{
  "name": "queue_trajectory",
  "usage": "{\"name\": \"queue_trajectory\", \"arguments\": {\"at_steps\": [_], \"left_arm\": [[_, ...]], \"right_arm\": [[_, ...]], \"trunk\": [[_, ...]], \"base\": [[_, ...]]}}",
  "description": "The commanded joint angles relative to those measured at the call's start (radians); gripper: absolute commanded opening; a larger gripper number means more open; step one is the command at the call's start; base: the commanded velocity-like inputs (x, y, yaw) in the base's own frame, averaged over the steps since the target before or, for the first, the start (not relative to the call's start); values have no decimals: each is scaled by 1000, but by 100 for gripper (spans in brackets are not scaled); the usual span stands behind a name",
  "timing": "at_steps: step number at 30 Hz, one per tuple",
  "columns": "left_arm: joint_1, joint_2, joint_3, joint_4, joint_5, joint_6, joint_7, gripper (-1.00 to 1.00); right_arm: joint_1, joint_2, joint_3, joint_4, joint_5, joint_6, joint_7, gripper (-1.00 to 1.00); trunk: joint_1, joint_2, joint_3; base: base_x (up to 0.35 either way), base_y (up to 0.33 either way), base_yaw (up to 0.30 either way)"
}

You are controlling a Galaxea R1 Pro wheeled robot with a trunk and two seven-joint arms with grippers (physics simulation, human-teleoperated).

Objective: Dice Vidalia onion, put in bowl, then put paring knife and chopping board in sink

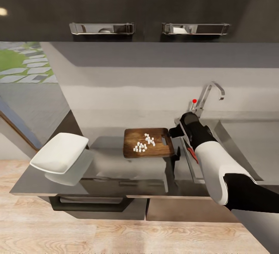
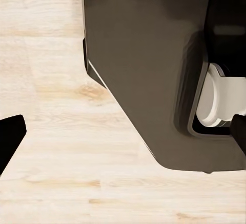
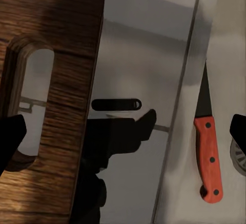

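The Vidalia onion lies as several small white cubes on the dark brown chopping board, mid-countertop. The paring knife, orange-red handle and dark blade, rests just inside the sink's left edge, near the drain, held by nothing. My right gripper hangs open above the strip between the board's slot end and the knife, touching neither. The white bowl sits empty at the countertop's left end. My left gripper is open over the wood floor beside my dark base.
A chrome tap with a red knob stands behind the sink. Glossy dark upper cabinets with metal handles hang above. The countertop's front edge drops to light wood floor. A window opens at the left.
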Motion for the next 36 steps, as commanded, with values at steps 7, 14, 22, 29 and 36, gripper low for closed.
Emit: {"name": "queue_trajectory", "arguments": {"at_steps": [7,14,22,29,36], "left_arm": [[-2,0,-7,5,10,-7,-6,100],[-2,0,-7,5,10,-7,-6,100],[-2,0,-7,4,10,-7,-6,100],[-2,0,-7,4,10,-7,-6,100],[-2,0,-7,5,10,-7,-6,100]], "right_arm": [[-1,2,-6,0,11,2,8,100],[-1,2,-5,0,11,2,8,100],[-1,2,-1,1,13,1,8,100],[-1,3,2,2,12,2,7,100],[-1,4,3,3,12,2,7,100]], "trunk": [[0,-2,-9],[0,-2,-9],[0,-2,-9],[0,-2,-10],[0,-2,-19]], "base": [[65,0,0],[14,0,0],[0,0,0],[0,0,0],[0,0,0]]}}
